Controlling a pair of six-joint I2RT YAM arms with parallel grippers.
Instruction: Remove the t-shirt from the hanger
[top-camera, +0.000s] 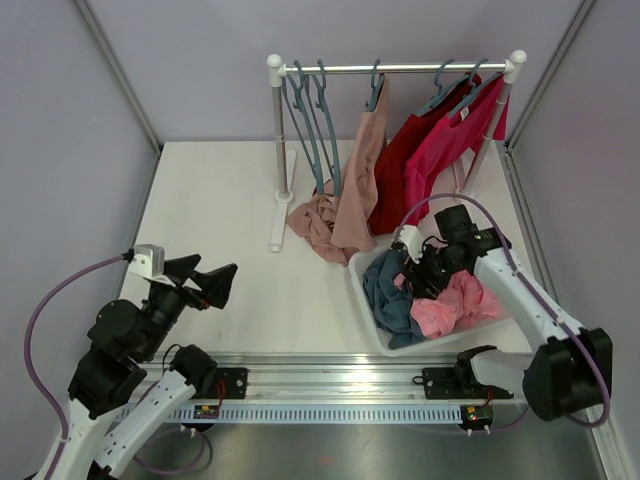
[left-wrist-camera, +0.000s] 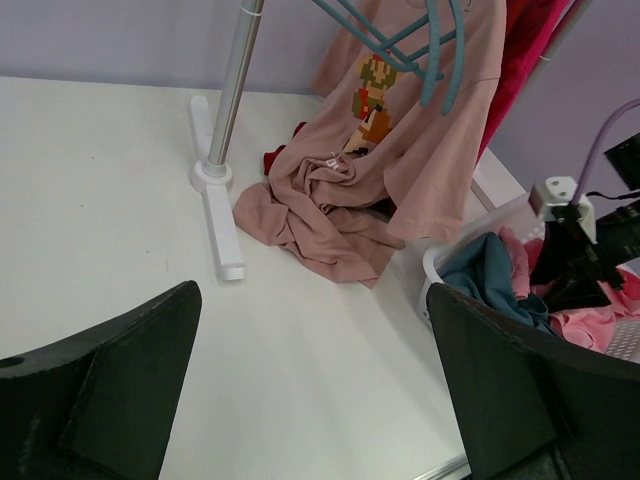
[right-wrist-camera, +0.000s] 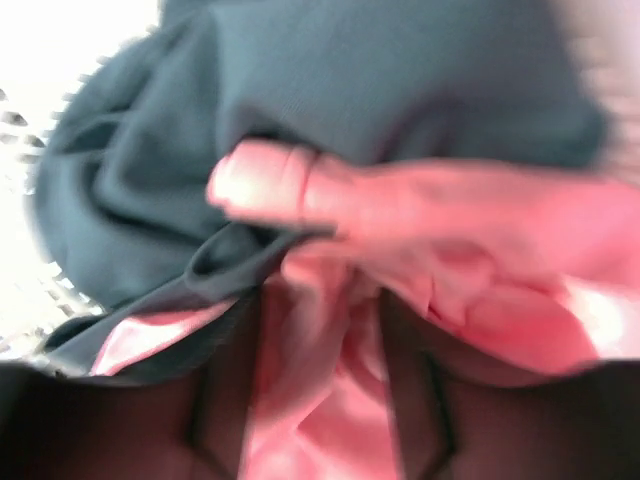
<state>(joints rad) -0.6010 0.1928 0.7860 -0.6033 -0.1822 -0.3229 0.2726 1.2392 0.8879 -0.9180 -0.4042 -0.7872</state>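
The pink t-shirt (top-camera: 450, 305) is found off any hanger, crumpled in the white basket (top-camera: 360, 285) at the near right of the table (top-camera: 220, 200), touching a blue-grey garment (top-camera: 390, 300) in the same basket. The right gripper (top-camera: 428, 272) is lowered into the basket onto these clothes. In the blurred right wrist view, pink cloth is seen in the gap between its dark fingers, which stand somewhat apart; whether the cloth is clamped cannot be told. At the near left, the left gripper (top-camera: 205, 275) is held above bare table with its jaws spread wide and nothing between them.

Further back, a tan t-shirt (top-camera: 350, 200) with a pixel-figure print is noted hanging from the rack (top-camera: 400, 68), its lower part heaped on the table just beside the rack's foot. How it sits on its hanger cannot be made out. Empty blue hangers (top-camera: 310, 110) are hung at the left end of the rail. At the right end, a red t-shirt (top-camera: 400, 170) and a magenta t-shirt (top-camera: 440, 150) are hung on hangers, side by side and touching.
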